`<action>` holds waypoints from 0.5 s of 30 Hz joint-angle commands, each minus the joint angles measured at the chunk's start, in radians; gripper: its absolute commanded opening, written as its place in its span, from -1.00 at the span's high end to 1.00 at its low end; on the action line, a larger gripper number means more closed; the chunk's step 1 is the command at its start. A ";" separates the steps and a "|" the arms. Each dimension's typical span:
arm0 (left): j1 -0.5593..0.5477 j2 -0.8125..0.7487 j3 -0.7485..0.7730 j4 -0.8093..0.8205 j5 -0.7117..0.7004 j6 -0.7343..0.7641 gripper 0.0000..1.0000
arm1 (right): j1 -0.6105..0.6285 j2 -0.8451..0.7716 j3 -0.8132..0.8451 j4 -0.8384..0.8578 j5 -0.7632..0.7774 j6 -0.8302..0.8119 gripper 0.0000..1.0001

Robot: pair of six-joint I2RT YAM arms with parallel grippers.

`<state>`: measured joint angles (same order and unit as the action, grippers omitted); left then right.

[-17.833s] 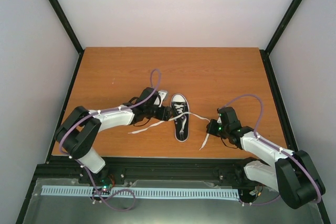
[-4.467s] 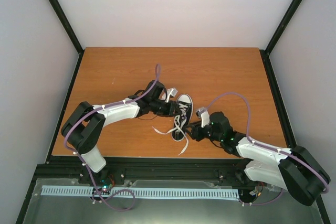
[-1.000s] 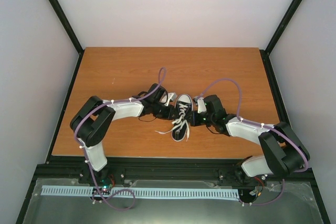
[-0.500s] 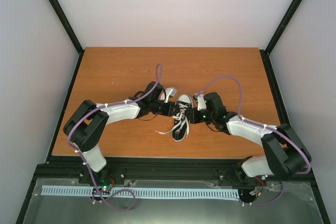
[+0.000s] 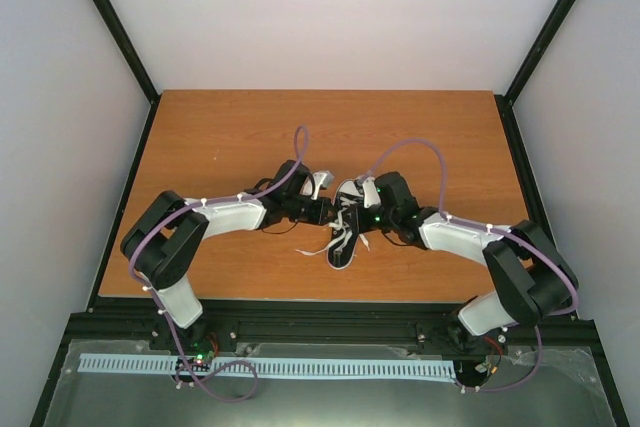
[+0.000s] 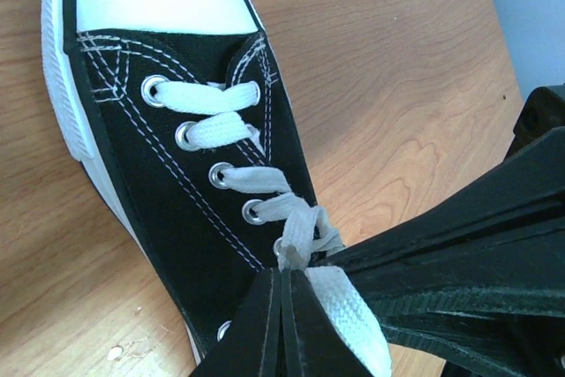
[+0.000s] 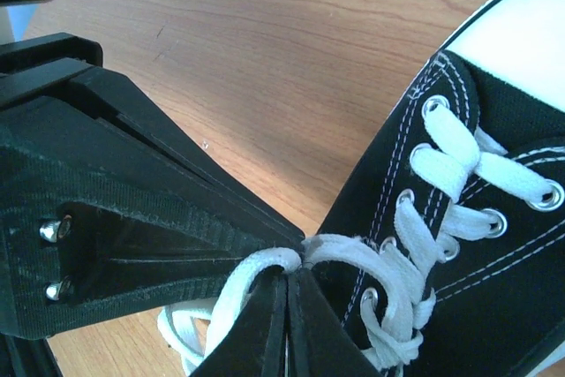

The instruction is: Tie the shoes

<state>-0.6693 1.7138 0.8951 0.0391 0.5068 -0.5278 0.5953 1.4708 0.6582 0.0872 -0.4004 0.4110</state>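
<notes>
Left gripper point(image 6: 284, 278) on partly hidden laces point(image 6: 298, 229)

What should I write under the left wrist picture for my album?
Both arms' jaws, shut, pinch the white laces of the black sneaker on the wooden table.

Left arm point(image 5: 225, 215), right arm point(image 5: 460, 237): white shells, black joints, purple cable point(image 5: 300, 142) looped along each. Green light point(image 5: 372, 214) by right wrist. Left gripper point(image 7: 278, 240): black ribbed wedge, two silver screws point(image 7: 48, 231).
</notes>
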 commanded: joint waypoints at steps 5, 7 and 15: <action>-0.002 -0.003 -0.011 0.071 -0.036 -0.049 0.99 | 0.008 -0.008 -0.049 0.035 0.028 0.012 0.94; -0.002 -0.006 -0.012 0.075 -0.045 -0.055 0.98 | 0.008 -0.005 -0.055 0.036 0.028 0.014 0.94; -0.003 -0.011 -0.035 0.125 -0.012 -0.058 0.98 | 0.008 0.014 -0.059 0.041 0.050 0.009 0.94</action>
<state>-0.6693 1.7138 0.8745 0.0910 0.4755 -0.5739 0.5964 1.4708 0.6018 0.1024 -0.3740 0.4194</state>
